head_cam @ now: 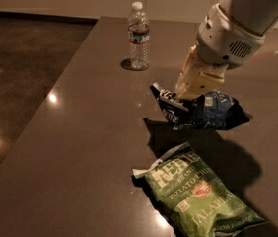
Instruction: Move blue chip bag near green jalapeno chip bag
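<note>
My gripper is clamped on the blue chip bag, holding it just off the desk so it won't drag. The green jalapeno chip bag lies near, at its 6 o'clock.

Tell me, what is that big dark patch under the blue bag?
Camera view: it is the shadow of the blue bag, which the hand grips above the table; glare spots shine near the table's left edge and beside the green bag.
</note>
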`<state>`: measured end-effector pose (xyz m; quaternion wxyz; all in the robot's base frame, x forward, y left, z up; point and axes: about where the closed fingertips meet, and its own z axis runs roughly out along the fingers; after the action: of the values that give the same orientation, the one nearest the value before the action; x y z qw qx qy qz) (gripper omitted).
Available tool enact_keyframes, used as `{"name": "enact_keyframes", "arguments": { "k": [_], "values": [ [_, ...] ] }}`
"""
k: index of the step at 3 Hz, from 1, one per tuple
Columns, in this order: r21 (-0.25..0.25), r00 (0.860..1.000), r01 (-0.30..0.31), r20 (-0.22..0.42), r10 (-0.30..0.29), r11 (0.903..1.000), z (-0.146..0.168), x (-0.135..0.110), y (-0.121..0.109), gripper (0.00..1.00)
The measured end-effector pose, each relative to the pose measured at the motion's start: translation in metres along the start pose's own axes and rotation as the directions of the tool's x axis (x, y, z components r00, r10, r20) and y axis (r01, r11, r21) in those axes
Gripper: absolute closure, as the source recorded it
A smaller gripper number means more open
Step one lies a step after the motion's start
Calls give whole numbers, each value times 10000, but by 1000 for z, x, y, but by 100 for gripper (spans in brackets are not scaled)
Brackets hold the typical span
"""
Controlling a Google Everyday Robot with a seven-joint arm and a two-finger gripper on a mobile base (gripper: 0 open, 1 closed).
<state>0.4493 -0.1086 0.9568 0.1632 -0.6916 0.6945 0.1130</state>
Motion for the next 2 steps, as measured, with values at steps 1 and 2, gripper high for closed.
{"name": "enact_keyframes", "arguments": {
  "k": [1, 2],
  "values": [
    [-464, 9975, -515, 470, 536, 9976, -3, -9, 24, 82],
    [-364, 9970, -505, 570, 525, 9981, -2, -12, 21, 59]
  ]
}}
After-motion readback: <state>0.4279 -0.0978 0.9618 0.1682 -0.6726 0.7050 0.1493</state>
